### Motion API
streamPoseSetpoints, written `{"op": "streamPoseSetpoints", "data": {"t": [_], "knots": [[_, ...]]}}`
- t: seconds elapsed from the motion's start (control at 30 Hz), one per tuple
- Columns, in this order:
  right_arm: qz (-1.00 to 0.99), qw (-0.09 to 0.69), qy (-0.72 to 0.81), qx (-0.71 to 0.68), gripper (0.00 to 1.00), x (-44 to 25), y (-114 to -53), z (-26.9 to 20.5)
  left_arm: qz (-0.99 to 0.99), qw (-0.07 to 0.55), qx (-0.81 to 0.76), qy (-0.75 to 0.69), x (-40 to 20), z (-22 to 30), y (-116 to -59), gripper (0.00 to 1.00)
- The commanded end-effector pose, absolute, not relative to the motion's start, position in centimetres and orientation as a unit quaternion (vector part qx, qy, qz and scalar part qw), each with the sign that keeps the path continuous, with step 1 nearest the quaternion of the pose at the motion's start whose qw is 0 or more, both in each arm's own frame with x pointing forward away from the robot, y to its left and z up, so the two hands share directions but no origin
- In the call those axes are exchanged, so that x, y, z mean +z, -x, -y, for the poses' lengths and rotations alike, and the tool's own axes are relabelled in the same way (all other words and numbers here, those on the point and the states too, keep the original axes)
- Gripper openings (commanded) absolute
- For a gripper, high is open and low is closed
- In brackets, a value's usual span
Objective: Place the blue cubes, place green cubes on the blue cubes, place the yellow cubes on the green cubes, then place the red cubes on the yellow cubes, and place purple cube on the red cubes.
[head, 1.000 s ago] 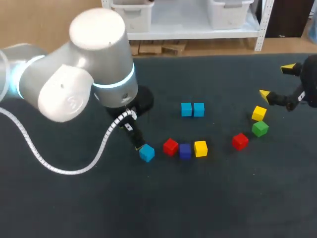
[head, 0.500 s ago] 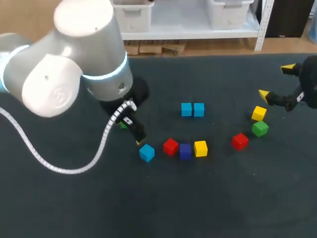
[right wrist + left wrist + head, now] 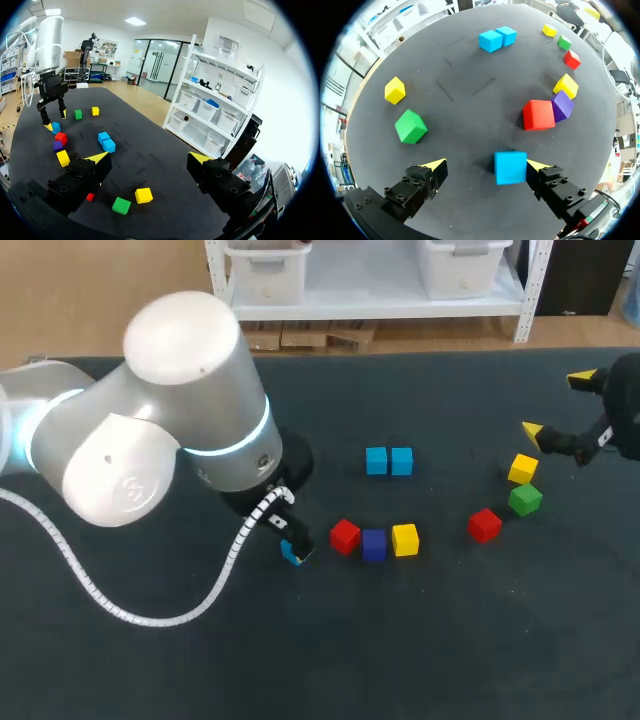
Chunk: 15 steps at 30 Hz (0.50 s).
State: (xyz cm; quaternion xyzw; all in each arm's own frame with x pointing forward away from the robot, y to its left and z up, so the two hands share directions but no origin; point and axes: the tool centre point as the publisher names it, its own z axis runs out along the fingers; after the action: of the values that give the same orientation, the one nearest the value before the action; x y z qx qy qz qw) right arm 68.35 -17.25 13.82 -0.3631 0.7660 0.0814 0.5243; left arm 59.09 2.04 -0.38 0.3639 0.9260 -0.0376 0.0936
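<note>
A lone blue cube lies between the fingers of my open left gripper, close to one fingertip and well apart from the other. In the head view only a sliver of this blue cube shows under the left gripper. Two blue cubes sit side by side mid-table. A red cube, a purple cube and a yellow cube form a row. Beneath my open, raised right gripper lie a yellow cube, a green cube and a red cube.
Beside the left gripper, a second green cube and another yellow cube rest on the dark table. My left arm hides them in the head view. My left arm covers much of the table's left half.
My left arm has shifted slightly so its gripper now straddles the lone blue cube, hiding most of it in the head view. The right arm stayed still.
</note>
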Motion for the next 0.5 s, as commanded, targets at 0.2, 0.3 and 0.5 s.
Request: {"op": "streamPoseSetpoints", "data": {"t": [0.2,0.3,0.5], "knots": [[-0.767,0.524,0.362,0.078,1.0,13.77,-68.34,17.06,-0.923,0.085,-0.03,-0.373,-0.5,-0.97,-59.68,1.0],[-0.767,0.524,0.362,0.078,1.0,13.77,-68.34,17.06,-0.926,0.079,-0.027,-0.368,-0.69,-1.01,-59.5,0.91],[-0.767,0.524,0.362,0.078,1.0,13.77,-68.34,17.06,-0.929,0.079,-0.014,-0.361,-0.67,-1.4,-59.56,0.0]]}}
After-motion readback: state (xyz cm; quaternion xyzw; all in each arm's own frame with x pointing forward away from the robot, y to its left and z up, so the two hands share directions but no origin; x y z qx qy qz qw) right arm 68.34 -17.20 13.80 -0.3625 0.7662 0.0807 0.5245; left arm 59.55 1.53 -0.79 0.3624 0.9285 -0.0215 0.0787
